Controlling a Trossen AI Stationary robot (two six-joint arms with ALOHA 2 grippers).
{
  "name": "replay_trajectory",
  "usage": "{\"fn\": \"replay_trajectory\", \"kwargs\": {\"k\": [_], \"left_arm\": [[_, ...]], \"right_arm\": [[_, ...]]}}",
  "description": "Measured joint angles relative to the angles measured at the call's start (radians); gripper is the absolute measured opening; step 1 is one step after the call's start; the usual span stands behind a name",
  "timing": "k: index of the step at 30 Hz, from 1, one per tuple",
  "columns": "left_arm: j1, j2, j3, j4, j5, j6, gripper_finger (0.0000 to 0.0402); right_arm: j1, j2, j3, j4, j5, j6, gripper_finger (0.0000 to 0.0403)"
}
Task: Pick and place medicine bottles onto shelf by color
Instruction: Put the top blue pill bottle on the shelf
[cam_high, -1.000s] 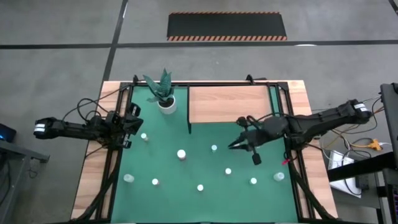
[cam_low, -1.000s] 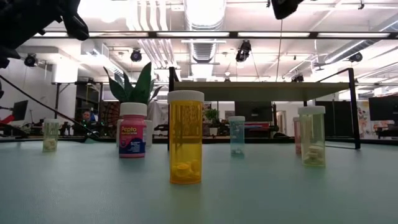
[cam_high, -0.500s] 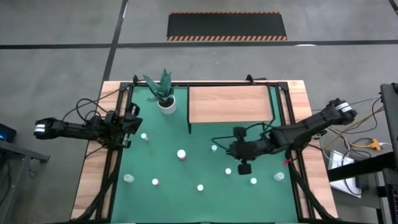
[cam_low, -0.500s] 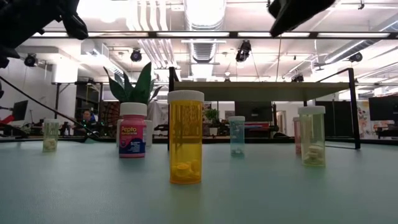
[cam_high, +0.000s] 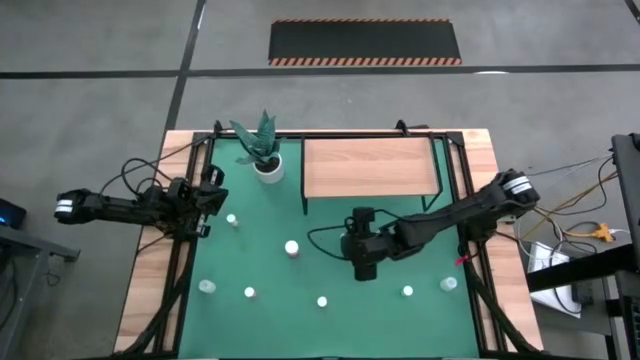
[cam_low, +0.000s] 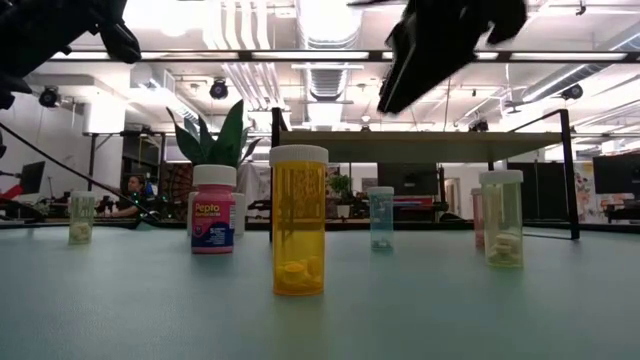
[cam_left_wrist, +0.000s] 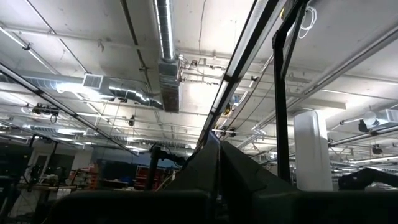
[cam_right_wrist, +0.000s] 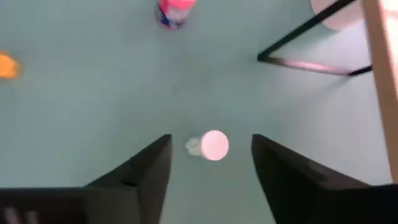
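Small white-capped medicine bottles stand upright on the green mat (cam_high: 260, 260): a yellow one (cam_low: 298, 220), a pink one (cam_low: 213, 210), a pale teal one (cam_low: 380, 217), and others. The wooden shelf (cam_high: 370, 167) stands at the far right. My right gripper (cam_right_wrist: 211, 140) hangs open, pointing down, above one white-capped bottle (cam_right_wrist: 215, 145). The bottle shows between the fingers, and the gripper (cam_low: 440, 40) is well clear of the bottles' tops. My left gripper (cam_left_wrist: 217, 163) is shut at the table's left edge (cam_high: 205, 200), pointing upward and holding nothing.
A white pot with a green plant (cam_high: 265, 160) stands left of the shelf. The shelf's black legs (cam_right_wrist: 311, 62) stand close beside the right gripper. More bottles (cam_high: 322, 300) are scattered along the near half of the mat. A black frame (cam_high: 190, 250) runs along the mat's sides.
My right gripper has moved toward the table's left edge and down, from beside the shelf's near corner to a place over a bottle at mid-mat. The bottles have not moved.
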Motion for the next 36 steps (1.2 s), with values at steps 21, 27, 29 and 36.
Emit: {"fn": "replay_trajectory", "kwargs": {"k": [21, 27, 29, 36], "left_arm": [[0.000, 0.001, -0.001, 0.000, 0.001, 0.000, 0.0000], [0.000, 0.000, -0.001, -0.001, 0.001, 0.000, 0.0000], [0.000, 0.000, -0.001, -0.001, 0.001, 0.000, 0.0000], [0.000, 0.001, -0.001, -0.001, 0.000, 0.000, 0.0000]], "right_arm": [[-0.112, 0.197, 0.017, 0.005, -0.098, 0.010, 0.0265], [-0.119, 0.197, 0.017, 0.016, -0.139, 0.010, 0.0213], [-0.119, 0.197, 0.017, 0.022, -0.139, 0.010, 0.0193], [-0.119, 0.196, 0.017, 0.023, -0.142, 0.010, 0.0127]]}}
